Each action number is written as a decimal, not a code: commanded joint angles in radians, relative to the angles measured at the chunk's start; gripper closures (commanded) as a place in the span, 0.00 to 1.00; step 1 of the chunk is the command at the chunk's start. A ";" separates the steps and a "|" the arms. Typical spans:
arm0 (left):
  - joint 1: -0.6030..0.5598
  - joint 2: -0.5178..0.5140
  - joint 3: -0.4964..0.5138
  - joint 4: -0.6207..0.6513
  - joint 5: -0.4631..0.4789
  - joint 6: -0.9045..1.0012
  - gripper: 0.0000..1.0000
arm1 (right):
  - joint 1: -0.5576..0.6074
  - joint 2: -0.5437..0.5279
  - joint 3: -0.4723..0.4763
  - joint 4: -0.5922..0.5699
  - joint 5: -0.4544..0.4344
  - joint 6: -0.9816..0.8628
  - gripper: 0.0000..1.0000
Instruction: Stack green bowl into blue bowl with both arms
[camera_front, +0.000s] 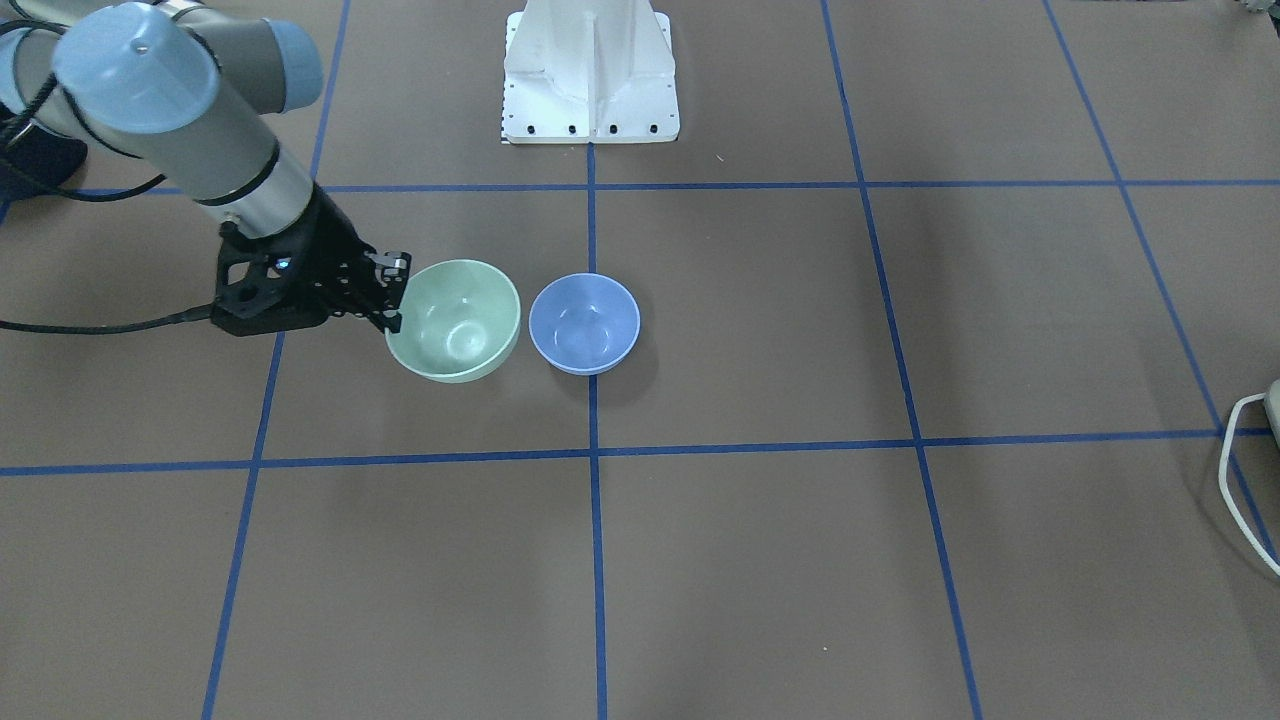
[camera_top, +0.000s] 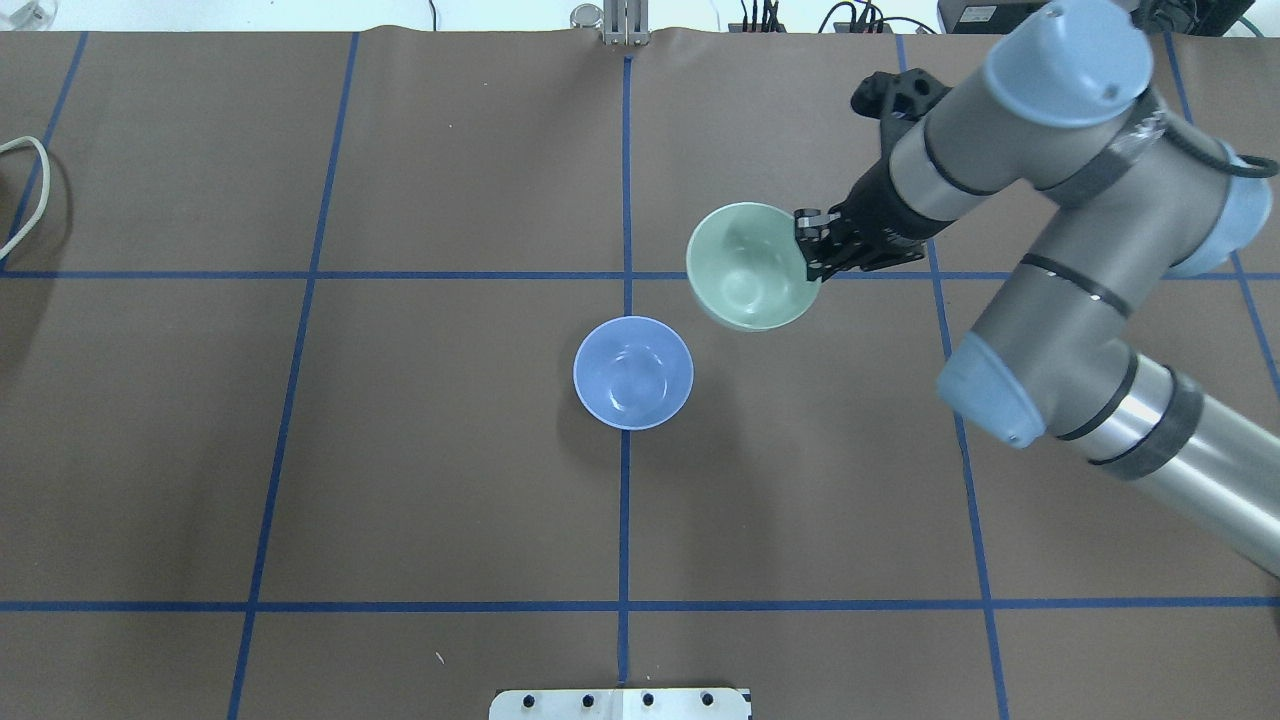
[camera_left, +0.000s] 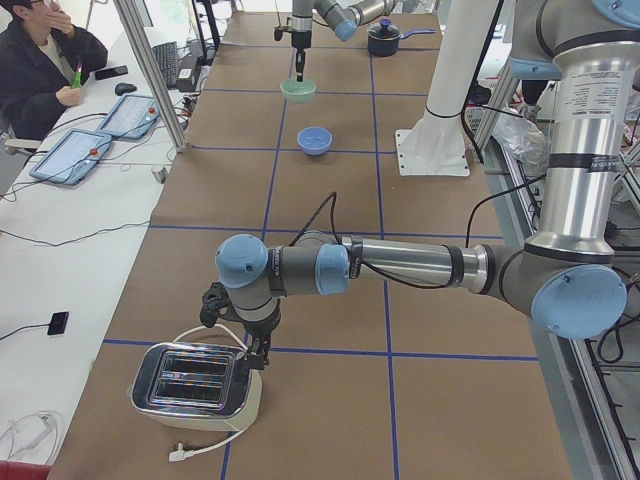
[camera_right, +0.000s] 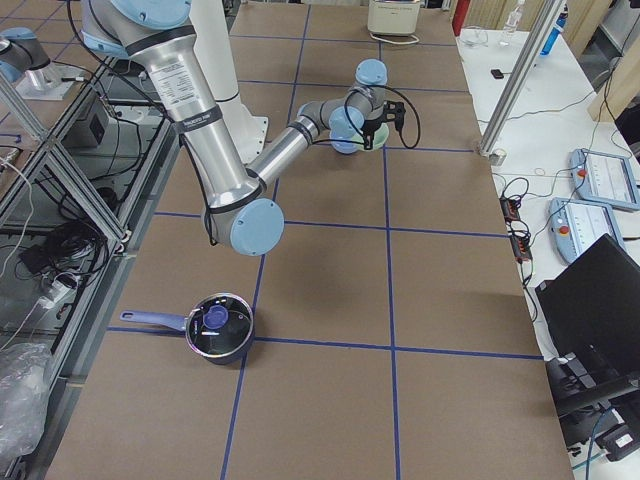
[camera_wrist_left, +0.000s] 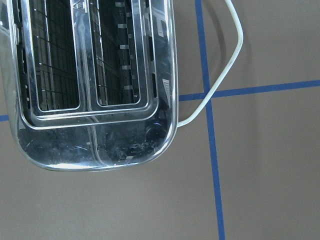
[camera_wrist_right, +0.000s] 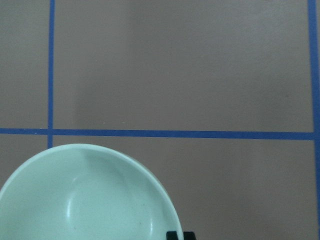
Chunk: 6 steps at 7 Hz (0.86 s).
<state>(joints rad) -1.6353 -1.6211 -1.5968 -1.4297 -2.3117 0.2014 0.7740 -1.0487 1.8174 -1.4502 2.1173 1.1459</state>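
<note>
Front-on, the right gripper (camera_front: 397, 295) has its fingers pinched on the rim of the green bowl (camera_front: 455, 320), and the blue bowl (camera_front: 584, 322) sits just beside it on the table (camera_front: 800, 560), not touching. Overhead, both bowls are open side up and apart. From the left end, the left gripper (camera_left: 256, 352) hangs at a toaster (camera_left: 195, 380), but I can't tell how its fingers stand. Left wrist shows only toaster and cord (camera_wrist_left: 220, 85).

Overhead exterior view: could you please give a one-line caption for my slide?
The right gripper clamps the green bowl by its rim, close beside the blue bowl but apart from it.
</note>
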 joint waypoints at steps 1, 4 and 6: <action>0.000 0.001 0.000 0.000 0.000 0.000 0.01 | -0.172 0.149 -0.032 -0.149 -0.199 0.102 1.00; 0.000 0.003 0.000 0.000 0.000 0.000 0.01 | -0.228 0.159 -0.105 -0.141 -0.244 0.103 1.00; 0.000 0.004 0.000 0.000 0.000 0.000 0.01 | -0.232 0.159 -0.131 -0.118 -0.244 0.100 1.00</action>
<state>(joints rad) -1.6352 -1.6176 -1.5968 -1.4297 -2.3117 0.2010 0.5461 -0.8904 1.7051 -1.5857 1.8743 1.2469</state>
